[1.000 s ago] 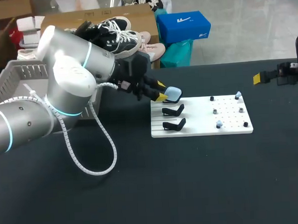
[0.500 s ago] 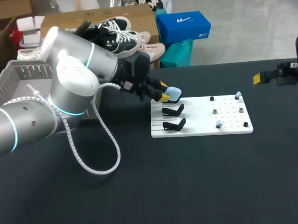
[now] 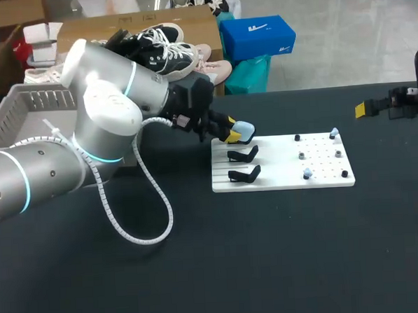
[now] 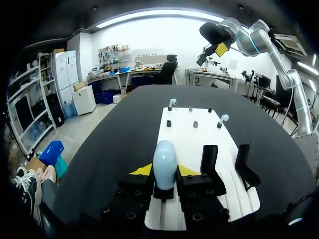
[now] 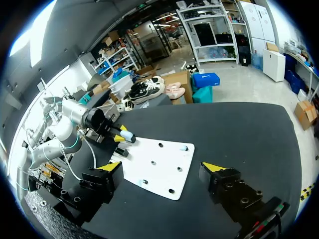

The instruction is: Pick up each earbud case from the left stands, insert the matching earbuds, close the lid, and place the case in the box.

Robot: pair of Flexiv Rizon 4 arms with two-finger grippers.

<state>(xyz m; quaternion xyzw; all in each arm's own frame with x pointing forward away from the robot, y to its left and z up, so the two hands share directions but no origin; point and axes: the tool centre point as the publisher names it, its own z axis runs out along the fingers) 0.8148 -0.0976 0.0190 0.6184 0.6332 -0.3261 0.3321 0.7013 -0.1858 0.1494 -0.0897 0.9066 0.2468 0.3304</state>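
A light-blue earbud case (image 3: 243, 131) sits on the farthest of three black stands at the left end of a white board (image 3: 322, 179). My left gripper (image 3: 230, 131) is at that stand. In the left wrist view its yellow-tipped fingers press the case (image 4: 164, 163) from both sides. The other two stands (image 4: 209, 164) (image 4: 244, 167) are empty. Small pale-blue earbuds (image 3: 333, 132) (image 3: 307, 173) stand on pegs at the board's right end. My right gripper (image 5: 164, 169) hangs wide open above the table, a little off the board's right end, holding nothing.
A grey slatted basket (image 3: 24, 113) stands at the back left, behind my left arm. A white cable loops from that arm down onto the black table (image 3: 139, 234). Small black and grey pegs dot the board's right half.
The left gripper's fingers have drawn in onto the earbud case, and the left arm has edged slightly toward the board. The right arm has not moved.
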